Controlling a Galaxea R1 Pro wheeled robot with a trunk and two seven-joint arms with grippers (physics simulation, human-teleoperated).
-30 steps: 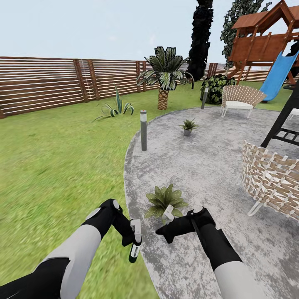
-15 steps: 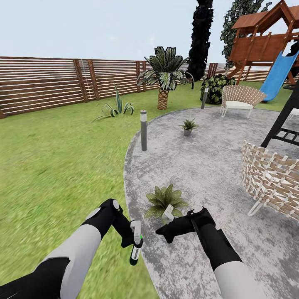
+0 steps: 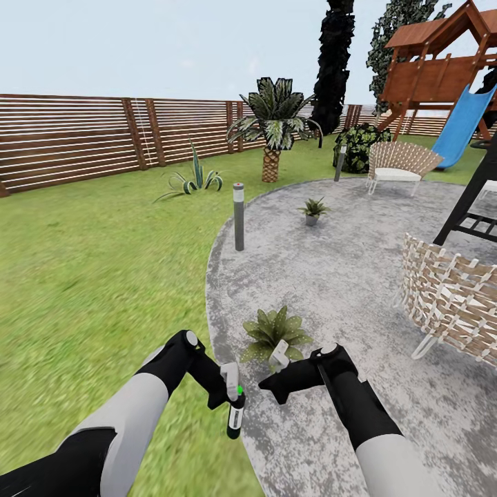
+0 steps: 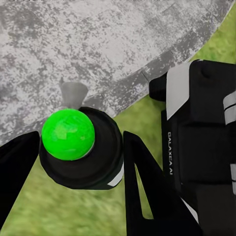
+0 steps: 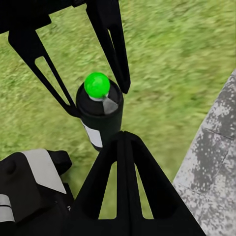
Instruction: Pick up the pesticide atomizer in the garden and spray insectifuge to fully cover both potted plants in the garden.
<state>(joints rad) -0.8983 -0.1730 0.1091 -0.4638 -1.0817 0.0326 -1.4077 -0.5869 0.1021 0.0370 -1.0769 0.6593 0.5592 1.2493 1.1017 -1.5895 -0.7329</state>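
Note:
In the head view my left gripper (image 3: 232, 395) is shut on the pesticide atomizer (image 3: 235, 418), a dark bottle with a whitish label and a green dot on top, held over the patio's edge. My right gripper (image 3: 275, 387) is shut and empty, its tip pointing at the bottle from close by. The near potted plant (image 3: 275, 331) sits just beyond both grippers. The far potted plant (image 3: 314, 209), in a grey pot, stands further out on the patio. In the left wrist view the atomizer (image 4: 81, 150) sits between the fingers (image 4: 143, 184). In the right wrist view the atomizer (image 5: 101, 118) is just past my right gripper (image 5: 123, 138).
A grey bollard lamp (image 3: 239, 216) stands at the patio's (image 3: 345, 276) left rim. A wicker chair (image 3: 449, 297) is at the right, another (image 3: 397, 166) further back. A palm (image 3: 273, 131), an agave (image 3: 193, 181), the slatted fence (image 3: 83, 138) and a playset slide (image 3: 455, 131) lie beyond.
My left gripper has carried the atomizer a little to the right and lower, closer to my right gripper. The right arm and the view have stayed put.

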